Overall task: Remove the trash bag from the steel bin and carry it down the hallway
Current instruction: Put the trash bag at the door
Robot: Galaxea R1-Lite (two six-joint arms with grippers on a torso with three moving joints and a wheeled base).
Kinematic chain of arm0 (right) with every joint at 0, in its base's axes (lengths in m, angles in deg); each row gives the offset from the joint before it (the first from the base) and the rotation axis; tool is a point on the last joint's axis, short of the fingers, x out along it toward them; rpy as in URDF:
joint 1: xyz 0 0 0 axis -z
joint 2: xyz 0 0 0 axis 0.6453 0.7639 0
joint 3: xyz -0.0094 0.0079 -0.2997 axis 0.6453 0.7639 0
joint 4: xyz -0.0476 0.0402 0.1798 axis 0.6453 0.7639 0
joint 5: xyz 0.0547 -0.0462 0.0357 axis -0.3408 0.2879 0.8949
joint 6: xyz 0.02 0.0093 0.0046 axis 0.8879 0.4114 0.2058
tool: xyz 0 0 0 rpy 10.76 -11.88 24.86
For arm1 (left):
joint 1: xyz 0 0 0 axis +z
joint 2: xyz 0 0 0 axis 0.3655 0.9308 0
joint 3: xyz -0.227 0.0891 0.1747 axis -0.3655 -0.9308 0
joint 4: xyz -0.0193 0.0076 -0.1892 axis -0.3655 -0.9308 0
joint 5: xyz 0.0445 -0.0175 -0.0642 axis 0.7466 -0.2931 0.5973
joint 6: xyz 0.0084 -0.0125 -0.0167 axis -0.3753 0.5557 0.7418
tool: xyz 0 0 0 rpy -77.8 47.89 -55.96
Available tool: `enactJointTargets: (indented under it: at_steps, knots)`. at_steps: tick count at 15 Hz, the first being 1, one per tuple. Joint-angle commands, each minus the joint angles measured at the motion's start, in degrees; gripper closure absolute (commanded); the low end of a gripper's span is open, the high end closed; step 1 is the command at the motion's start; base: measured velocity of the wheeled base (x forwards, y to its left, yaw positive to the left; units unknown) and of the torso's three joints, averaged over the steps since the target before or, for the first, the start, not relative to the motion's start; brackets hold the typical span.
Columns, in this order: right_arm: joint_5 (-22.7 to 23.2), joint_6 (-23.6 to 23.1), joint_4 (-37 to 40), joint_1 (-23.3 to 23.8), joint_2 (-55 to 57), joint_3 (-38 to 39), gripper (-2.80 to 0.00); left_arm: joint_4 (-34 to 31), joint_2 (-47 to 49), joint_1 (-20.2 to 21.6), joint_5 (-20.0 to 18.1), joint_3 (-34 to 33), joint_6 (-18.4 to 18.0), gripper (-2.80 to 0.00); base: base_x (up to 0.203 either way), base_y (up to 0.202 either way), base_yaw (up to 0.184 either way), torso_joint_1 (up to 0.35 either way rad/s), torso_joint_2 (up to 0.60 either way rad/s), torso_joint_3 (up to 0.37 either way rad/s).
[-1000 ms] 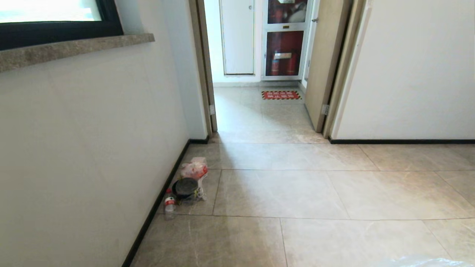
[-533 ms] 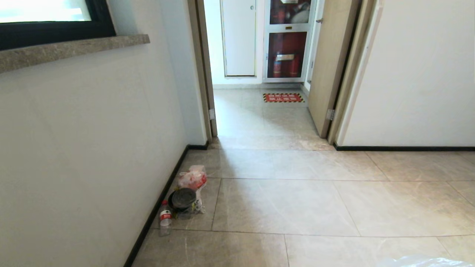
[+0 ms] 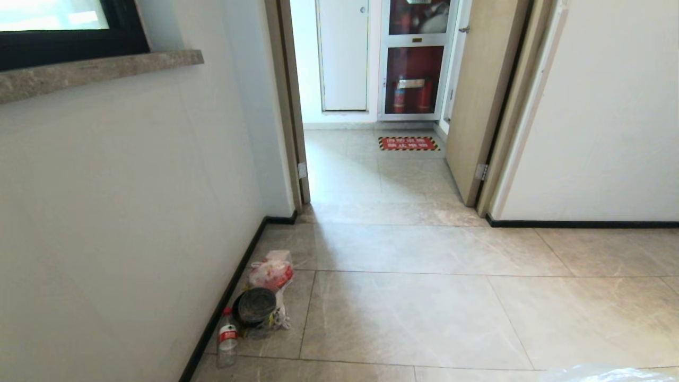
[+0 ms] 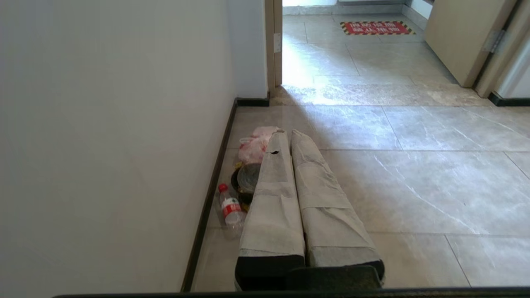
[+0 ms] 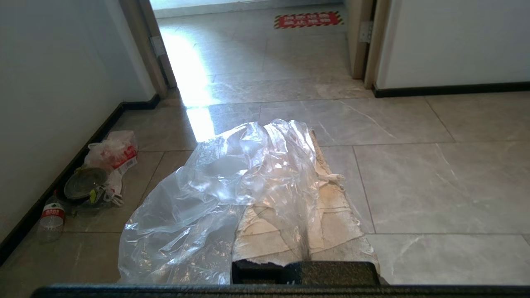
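The trash bag [image 5: 232, 174], thin, clear and crumpled, drapes over my right gripper [image 5: 299, 141], which is shut on it; the film hides one finger and hangs off to the side above the floor. A sliver of the bag [image 3: 604, 374] shows at the bottom right edge of the head view. My left gripper [image 4: 287, 134] is shut with nothing in it, its taped fingers pressed together and pointing along the hallway floor [image 3: 424, 307] of glossy beige tiles. The steel bin is out of view.
Against the left wall's black baseboard lies a rubbish pile: a pink-and-white bag [image 3: 271, 273], a dark round container [image 3: 255, 306] and a plastic bottle [image 3: 227, 339]. Ahead is a doorway [image 3: 371, 175] with an open door [image 3: 480, 95], a red floor sign [image 3: 409, 143] and a fire cabinet [image 3: 414, 58].
The whole head view has shifted: the camera has moved forward, so the rubbish pile and doorway sit nearer and lower in the picture. The bag's sliver stays at the bottom edge.
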Motion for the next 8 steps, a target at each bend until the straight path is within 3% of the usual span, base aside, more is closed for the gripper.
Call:
enactJointTargets:
  at_steps: [1, 2, 5, 8]
  knots:
    - [0.0, 0.3, 0.0, 0.0, 0.0, 0.1, 0.00, 0.0, 0.0, 0.0, 0.0, -0.2, 0.0, 0.00, 0.194, 0.000, 0.005, 0.004, 0.01, 0.004]
    - [-0.1, 0.4, 0.0, 0.1, 0.0, 0.1, 0.00, 0.0, 0.0, 0.0, 0.0, -0.1, -0.1, 0.00, 0.144, 0.000, 0.001, 0.002, 0.00, 0.005]
    - [-0.1, 0.2, 0.0, 0.0, 0.0, 0.1, 0.00, 0.0, 0.0, 0.0, 0.0, -0.2, -0.2, 0.00, 0.000, 0.000, 0.000, 0.000, 0.00, 0.000]
    - [-0.1, 0.3, 0.0, 0.0, 0.0, 0.1, 0.00, 0.0, 0.0, 0.0, 0.0, -0.2, -0.2, 0.00, 0.004, -0.004, 0.143, 0.004, 0.00, 0.001]
